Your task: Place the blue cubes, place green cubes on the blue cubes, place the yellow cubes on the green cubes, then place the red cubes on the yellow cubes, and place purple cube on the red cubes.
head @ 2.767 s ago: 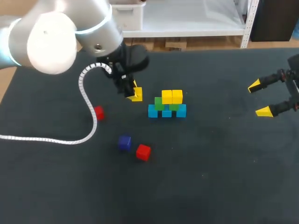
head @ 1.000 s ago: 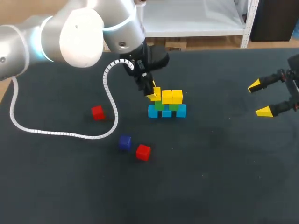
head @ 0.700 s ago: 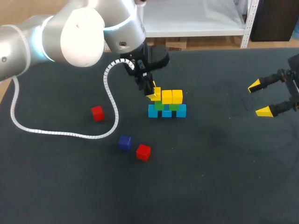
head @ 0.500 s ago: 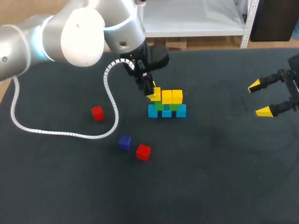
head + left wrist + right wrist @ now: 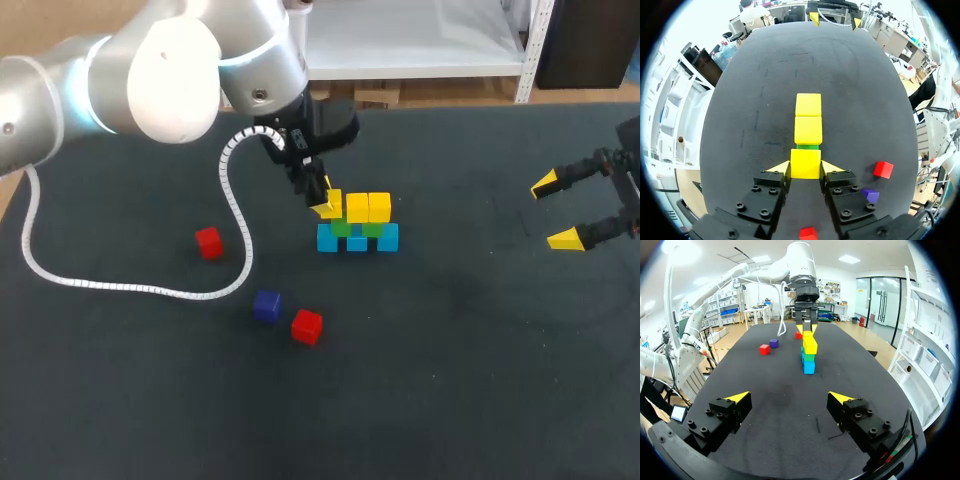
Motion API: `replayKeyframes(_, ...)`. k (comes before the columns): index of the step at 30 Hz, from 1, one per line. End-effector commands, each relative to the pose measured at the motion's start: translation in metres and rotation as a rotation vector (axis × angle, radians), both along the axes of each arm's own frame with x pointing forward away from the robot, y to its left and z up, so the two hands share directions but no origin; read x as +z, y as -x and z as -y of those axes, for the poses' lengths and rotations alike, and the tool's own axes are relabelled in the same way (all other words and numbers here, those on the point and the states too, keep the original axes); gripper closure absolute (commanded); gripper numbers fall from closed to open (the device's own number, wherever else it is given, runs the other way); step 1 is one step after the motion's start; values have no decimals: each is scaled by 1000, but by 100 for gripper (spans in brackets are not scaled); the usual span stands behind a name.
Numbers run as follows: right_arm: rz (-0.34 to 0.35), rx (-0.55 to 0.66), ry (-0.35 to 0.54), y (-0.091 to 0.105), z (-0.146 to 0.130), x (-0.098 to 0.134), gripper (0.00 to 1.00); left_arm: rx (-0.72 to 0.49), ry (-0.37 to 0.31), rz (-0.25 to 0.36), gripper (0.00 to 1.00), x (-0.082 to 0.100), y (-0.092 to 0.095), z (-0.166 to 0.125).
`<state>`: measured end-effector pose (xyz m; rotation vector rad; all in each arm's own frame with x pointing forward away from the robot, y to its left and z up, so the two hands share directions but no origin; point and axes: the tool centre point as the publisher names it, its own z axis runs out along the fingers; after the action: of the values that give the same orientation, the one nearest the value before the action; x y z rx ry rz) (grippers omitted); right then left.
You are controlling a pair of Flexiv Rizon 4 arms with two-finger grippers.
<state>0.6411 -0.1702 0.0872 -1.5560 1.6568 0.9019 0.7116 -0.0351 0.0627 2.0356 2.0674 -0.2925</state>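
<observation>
Left wrist | left claw (image 5: 806,169) grasping plain yellow cube (image 5: 805,160) | right claw (image 5: 789,397) released

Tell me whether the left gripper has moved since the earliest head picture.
Yes. The left gripper, shut on a yellow cube, has shifted right to the stack of blue, green and yellow cubes.

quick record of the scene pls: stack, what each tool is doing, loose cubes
stack: three blue cubes at the base, green cubes on them, two yellow cubes on the green
left tool: shut on a third yellow cube, in line with the yellow row at its left end
right tool: open, holding nothing, far right of the stack
loose: one red cube left of the stack, another red cube beside the purple cube
red layer: not yet started
</observation>
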Motion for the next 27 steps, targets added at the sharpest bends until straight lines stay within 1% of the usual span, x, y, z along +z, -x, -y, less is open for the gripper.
replayKeyframes(1,1,1,-2,-1,0,-1,0,-4,1,-6,100,-1,-3,1)
replayKeyframes(27,1,1,-2,-1,0,-1,0,-3,9,-14,100,-2,-2,4)
